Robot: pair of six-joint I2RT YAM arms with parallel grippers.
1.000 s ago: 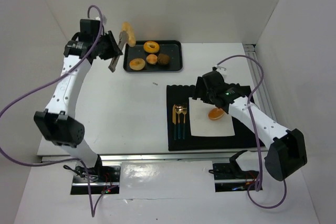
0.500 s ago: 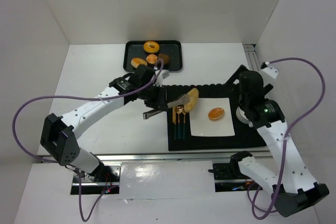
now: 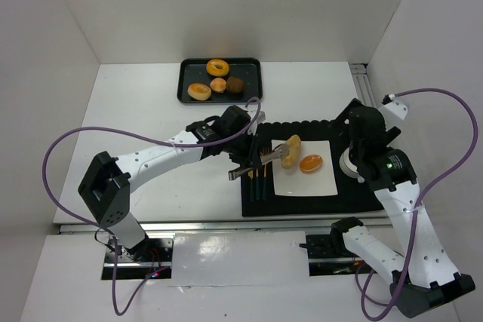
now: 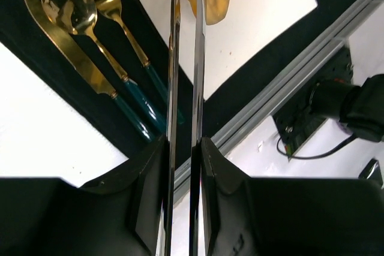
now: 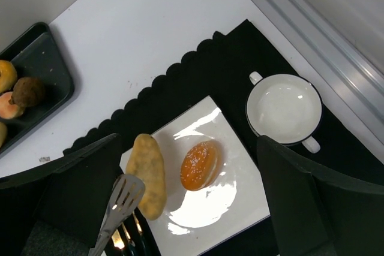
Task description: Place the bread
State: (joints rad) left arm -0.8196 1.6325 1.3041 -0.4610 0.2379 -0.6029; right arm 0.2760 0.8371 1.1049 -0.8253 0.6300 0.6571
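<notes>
Left gripper (image 4: 183, 166) clamped tight on steel tongs (image 3: 260, 162). The slotted blades pinch one long, pale-gold bread roll (image 3: 291, 151) with a mottled crust, at the left edge of the glossy white square plate (image 3: 321, 185); touching or just above it, cannot tell. One round glazed orange bun (image 3: 310, 163) lies on the plate. Black scallop-edged placemat (image 3: 362, 195) underneath. Three gold, teal-handled cutlery pieces (image 4: 65, 3). Four pastries (image 3: 217, 67) on black tray (image 3: 250, 73). One two-handled white bowl (image 5: 284, 109). Right gripper (image 3: 359, 127) spread wide, empty
</notes>
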